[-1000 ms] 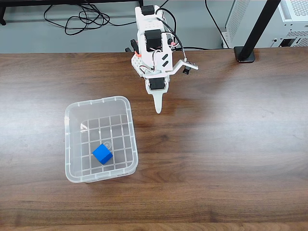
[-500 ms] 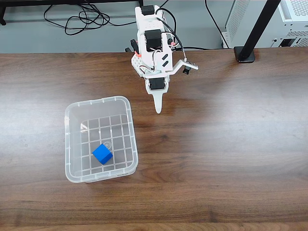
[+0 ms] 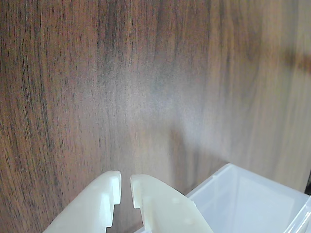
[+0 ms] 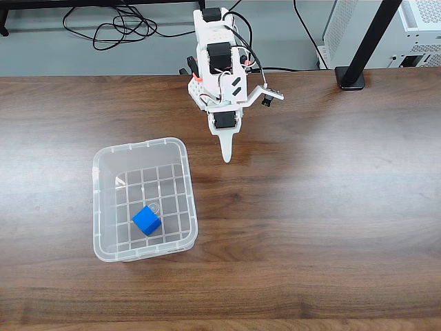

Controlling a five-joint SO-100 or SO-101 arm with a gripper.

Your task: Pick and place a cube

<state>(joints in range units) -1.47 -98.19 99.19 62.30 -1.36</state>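
We judge the placing done: the cube [image 4: 147, 221] sits in the clear bin [image 4: 105, 156] at lower left of the fixed view, while our gripper [image 4: 225, 157], fingers nearly together and empty, hangs upper centre.

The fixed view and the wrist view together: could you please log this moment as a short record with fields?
cube: blue, lying on the bin's gridded floor
bin: clear plastic, on the table, left of the arm in the fixed view
end effector: empty, fingers nearly together with a narrow gap, over bare wood beside the bin's corner
table: dark wood
task state: cube sits in the bin, nothing held
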